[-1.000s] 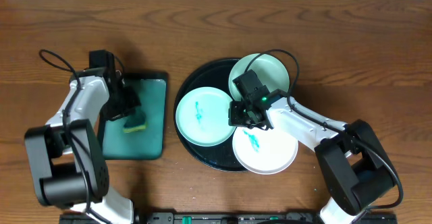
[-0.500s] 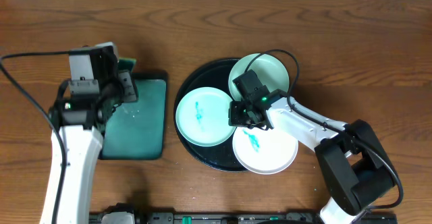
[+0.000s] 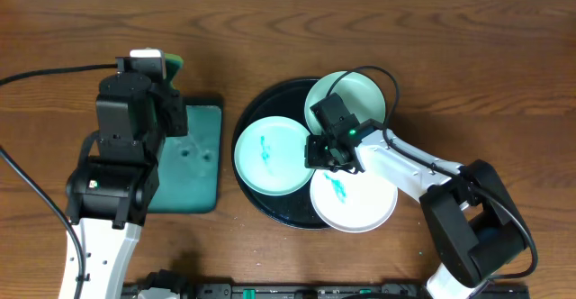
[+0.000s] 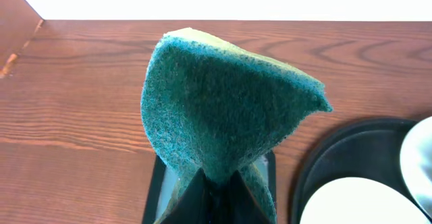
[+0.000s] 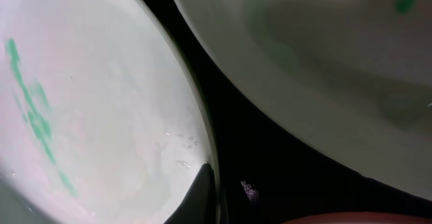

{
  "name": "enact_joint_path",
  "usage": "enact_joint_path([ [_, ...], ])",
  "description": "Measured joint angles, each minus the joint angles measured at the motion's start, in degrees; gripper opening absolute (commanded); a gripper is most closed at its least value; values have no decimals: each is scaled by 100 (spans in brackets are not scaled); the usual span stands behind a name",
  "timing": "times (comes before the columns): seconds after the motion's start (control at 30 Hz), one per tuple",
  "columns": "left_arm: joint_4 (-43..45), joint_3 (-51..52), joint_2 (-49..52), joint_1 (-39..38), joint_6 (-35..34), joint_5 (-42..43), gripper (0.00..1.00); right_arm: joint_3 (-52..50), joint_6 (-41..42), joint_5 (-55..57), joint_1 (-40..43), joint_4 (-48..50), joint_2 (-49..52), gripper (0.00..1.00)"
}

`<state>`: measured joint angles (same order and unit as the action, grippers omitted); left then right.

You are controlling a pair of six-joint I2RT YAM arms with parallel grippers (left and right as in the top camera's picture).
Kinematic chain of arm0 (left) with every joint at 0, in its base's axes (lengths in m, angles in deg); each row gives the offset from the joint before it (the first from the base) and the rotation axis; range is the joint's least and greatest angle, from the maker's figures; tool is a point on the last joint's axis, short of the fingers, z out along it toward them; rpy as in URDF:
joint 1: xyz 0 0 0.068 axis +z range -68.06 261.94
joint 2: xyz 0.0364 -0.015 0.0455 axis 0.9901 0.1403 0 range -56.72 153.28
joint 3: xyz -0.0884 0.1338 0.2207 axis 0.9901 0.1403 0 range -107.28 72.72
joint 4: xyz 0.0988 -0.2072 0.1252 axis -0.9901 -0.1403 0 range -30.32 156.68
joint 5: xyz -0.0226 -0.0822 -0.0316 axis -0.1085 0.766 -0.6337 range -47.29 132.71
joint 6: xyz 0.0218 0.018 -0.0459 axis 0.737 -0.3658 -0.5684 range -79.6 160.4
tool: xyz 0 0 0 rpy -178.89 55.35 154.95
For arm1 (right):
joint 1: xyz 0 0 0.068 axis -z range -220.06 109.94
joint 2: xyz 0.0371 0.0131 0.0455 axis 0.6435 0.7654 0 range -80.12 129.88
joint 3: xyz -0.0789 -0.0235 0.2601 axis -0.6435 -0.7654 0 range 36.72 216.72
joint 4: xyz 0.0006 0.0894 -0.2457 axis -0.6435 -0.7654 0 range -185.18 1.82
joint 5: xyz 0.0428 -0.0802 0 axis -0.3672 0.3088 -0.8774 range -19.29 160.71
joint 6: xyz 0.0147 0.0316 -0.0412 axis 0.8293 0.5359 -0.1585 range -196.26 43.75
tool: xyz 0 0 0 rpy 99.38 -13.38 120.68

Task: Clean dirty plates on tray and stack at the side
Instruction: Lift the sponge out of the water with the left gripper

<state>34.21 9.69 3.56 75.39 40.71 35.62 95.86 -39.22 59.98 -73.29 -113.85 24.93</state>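
From overhead, my left arm covers the near-left part of the green tray [image 3: 200,168], and only a sliver of the sponge [image 3: 171,62] pokes out past the wrist. The right gripper [image 3: 326,152] is buried under its own wrist, with its jaws shut. The right wrist view is blurry, the plates [image 5: 88,116] run off every edge, and both fingertips show.

- No text, label, brand, number or sign can be read in any of the views.
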Motion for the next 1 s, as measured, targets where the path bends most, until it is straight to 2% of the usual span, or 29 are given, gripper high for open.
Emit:
enact_joint_path([
  [0.27,83,0,0,0,275,-118,7,0,0,0,0,0,0,1],
  [0.73,-254,0,15,0,2057,-286,7,0,0,0,0,-2,0,1],
  [1.0,-398,0,39,0,2398,-686,7,0,0,-2,4,-4,0,1],
])
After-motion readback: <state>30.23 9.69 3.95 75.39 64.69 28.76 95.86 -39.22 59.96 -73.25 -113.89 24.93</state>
